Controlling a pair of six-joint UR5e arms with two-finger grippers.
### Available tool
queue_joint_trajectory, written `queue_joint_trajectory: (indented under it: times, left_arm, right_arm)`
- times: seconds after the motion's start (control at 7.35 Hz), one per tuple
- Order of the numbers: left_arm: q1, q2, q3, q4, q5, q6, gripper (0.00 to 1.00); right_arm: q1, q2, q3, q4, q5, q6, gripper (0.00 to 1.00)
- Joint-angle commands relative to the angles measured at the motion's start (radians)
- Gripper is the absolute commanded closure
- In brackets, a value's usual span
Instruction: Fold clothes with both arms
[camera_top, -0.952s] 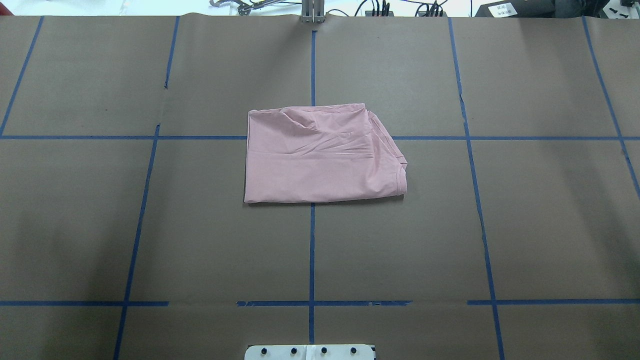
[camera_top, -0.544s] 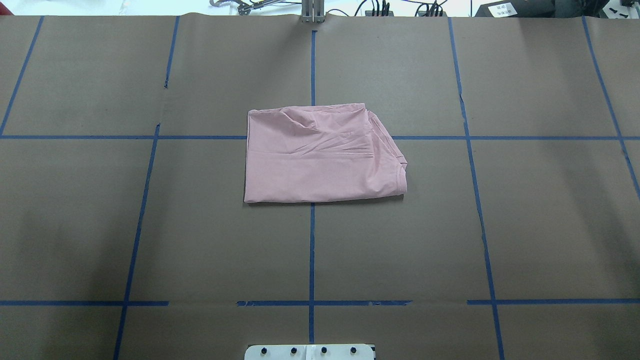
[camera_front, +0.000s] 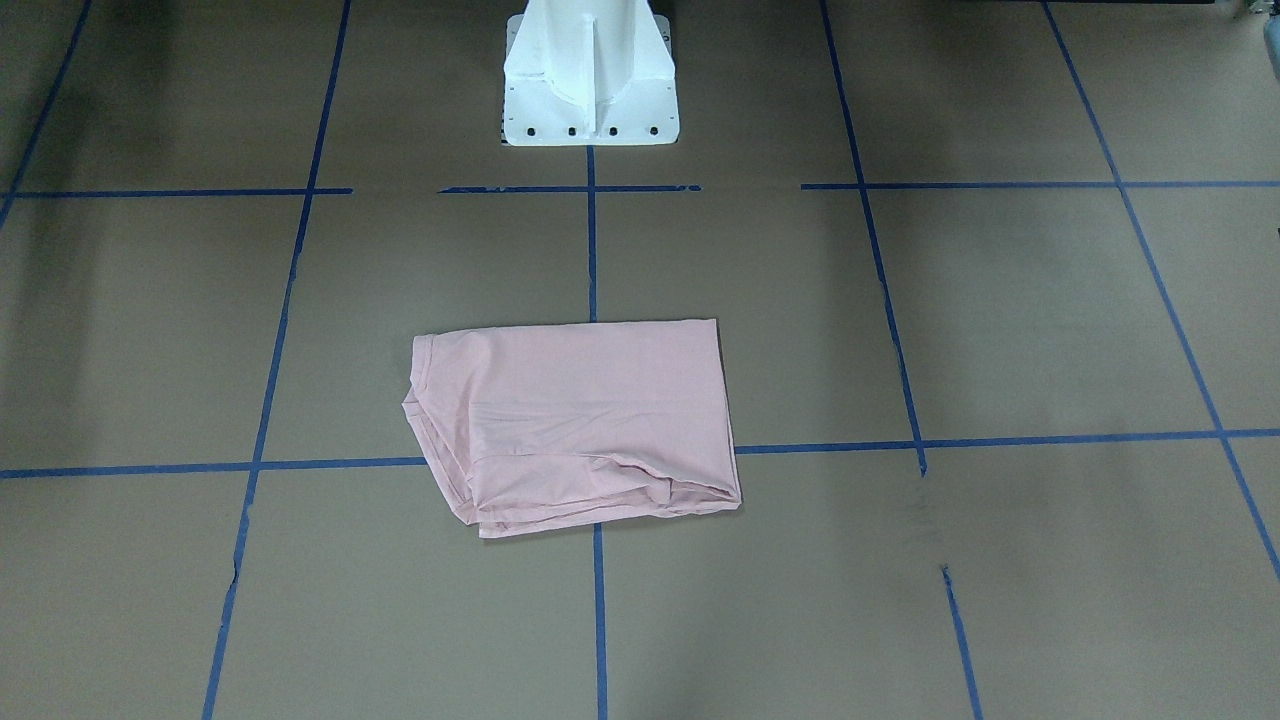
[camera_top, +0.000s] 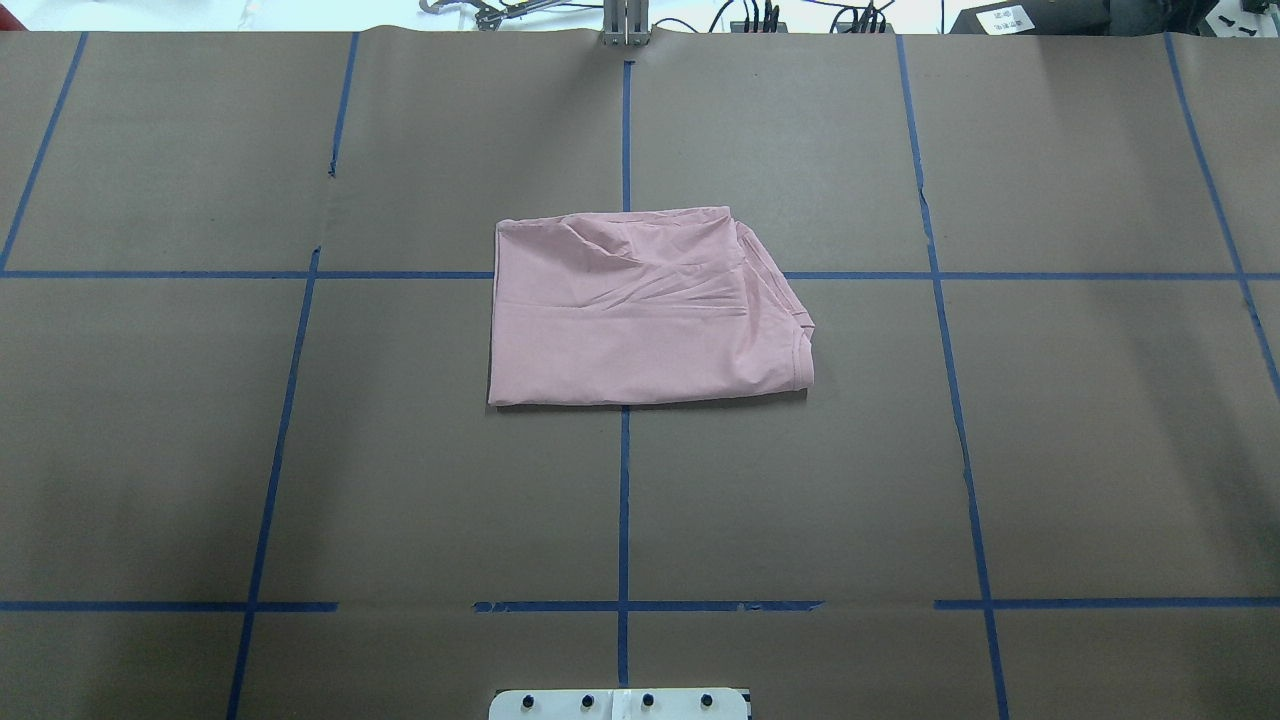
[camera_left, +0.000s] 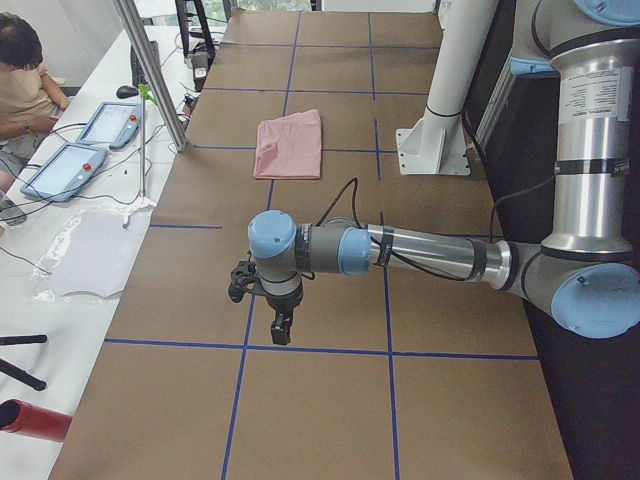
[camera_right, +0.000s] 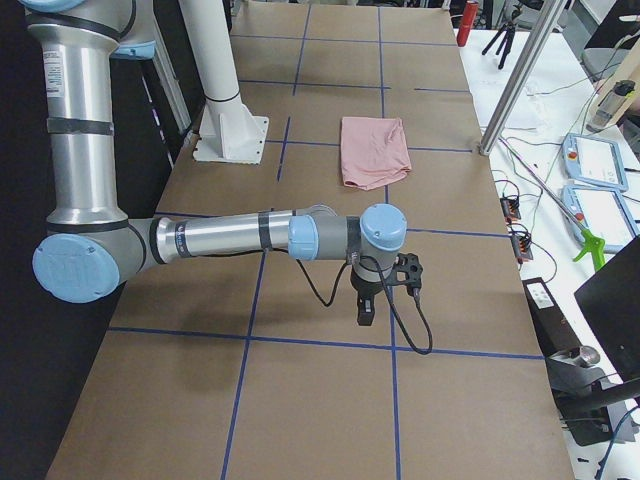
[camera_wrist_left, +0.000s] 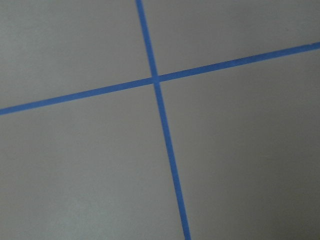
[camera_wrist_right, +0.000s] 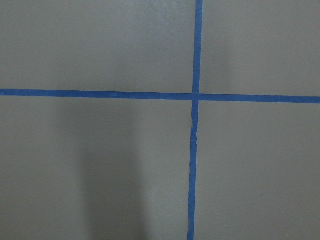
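Note:
The clothes are one pale pink T-shirt (camera_top: 645, 315), folded into a rough rectangle, plain side up, at the table's centre (camera_front: 580, 420). It lies alone, with creases along its far edge and layered hems on one side. My left arm, the near one in the exterior left view, hangs its gripper (camera_left: 281, 330) well above bare brown paper, far from the shirt (camera_left: 290, 145). In the exterior right view my right gripper (camera_right: 364, 318) hangs likewise, well away from the shirt (camera_right: 373, 150). I cannot tell whether either is open or shut. Both wrist views show only paper and blue tape.
A white pedestal (camera_front: 590, 70) stands at the robot's side of the table. Blue tape lines (camera_top: 624, 500) grid the brown paper. A person (camera_left: 20, 80) sits by control tablets (camera_left: 60, 170) beyond the far edge; a metal post (camera_left: 150, 70) rises there.

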Motion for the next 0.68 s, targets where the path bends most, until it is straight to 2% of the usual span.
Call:
queue_joint_trajectory:
  times: [0.0, 0.54]
  left_arm:
    - [-0.029, 0.01, 0.026, -0.005, -0.04, 0.001, 0.0]
    - [-0.028, 0.007, 0.02, -0.012, -0.065, 0.001, 0.0]
  right_arm:
    - [0.001, -0.006, -0.005, -0.003, 0.0, 0.0, 0.0]
    - [0.001, -0.006, -0.006, -0.002, 0.016, 0.002, 0.0]
